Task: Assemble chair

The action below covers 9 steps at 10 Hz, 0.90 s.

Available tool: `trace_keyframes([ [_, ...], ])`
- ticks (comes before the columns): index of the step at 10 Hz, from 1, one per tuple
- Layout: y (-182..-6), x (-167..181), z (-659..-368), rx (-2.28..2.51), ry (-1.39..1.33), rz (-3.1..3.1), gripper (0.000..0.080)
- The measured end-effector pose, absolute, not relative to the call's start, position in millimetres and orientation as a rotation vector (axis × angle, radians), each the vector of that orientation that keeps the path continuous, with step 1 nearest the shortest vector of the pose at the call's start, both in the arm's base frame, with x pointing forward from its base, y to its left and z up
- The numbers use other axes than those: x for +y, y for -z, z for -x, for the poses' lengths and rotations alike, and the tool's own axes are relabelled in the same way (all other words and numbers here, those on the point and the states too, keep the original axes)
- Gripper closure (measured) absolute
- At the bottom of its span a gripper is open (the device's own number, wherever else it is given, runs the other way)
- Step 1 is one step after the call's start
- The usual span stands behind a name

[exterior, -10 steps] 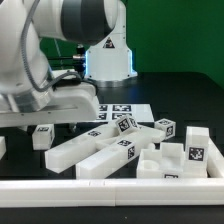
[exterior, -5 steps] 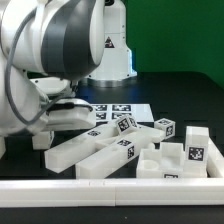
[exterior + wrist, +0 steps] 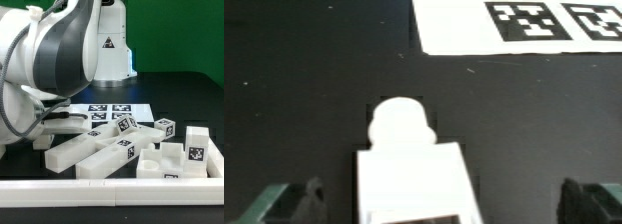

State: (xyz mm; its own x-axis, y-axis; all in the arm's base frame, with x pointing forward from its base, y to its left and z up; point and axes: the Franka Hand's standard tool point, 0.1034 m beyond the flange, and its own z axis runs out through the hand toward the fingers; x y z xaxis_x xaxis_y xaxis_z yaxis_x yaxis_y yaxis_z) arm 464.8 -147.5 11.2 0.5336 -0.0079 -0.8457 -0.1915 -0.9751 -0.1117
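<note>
White chair piece (image 3: 411,165) between end effector (image 3: 438,203) fingers, untouched | end effector wide open, empty | black surface (image 3: 295,60)

We see gripper (image 3: 439,203) wide open, white bar (image 3: 409,165) showing between its fingers (image 3: 287,200), gaps both sides. Bar's rounded end points toward marker board (image 3: 473,30); black table (image 3: 313,90) between them.

Bright, even light with soft shadows; the close arm (image 3: 55,70) looks blurred, both pictures coarse.
</note>
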Motion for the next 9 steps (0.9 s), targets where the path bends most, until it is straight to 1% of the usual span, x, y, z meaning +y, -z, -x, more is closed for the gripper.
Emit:
trace_keyframes([
  [2, -10.5, -148.2, -464.0, 0.172, -1.421, 2.577, 0.0153],
  [3, -10.4, -148.2, -464.0, 0.172, -1.421, 2.577, 0.027],
  [4, -10.4, -148.2, -464.0, 0.172, -1.421, 2.577, 0.027],
  [5, -10.4, -148.2, -463.9, 0.172, -1.421, 2.577, 0.0465],
  [6, -10.7, -148.5, -464.9, 0.173, -1.412, 2.584, 0.0519],
  [9, -11.4, -145.5, -466.0, 0.166, -1.393, 2.598, 0.0519],
])
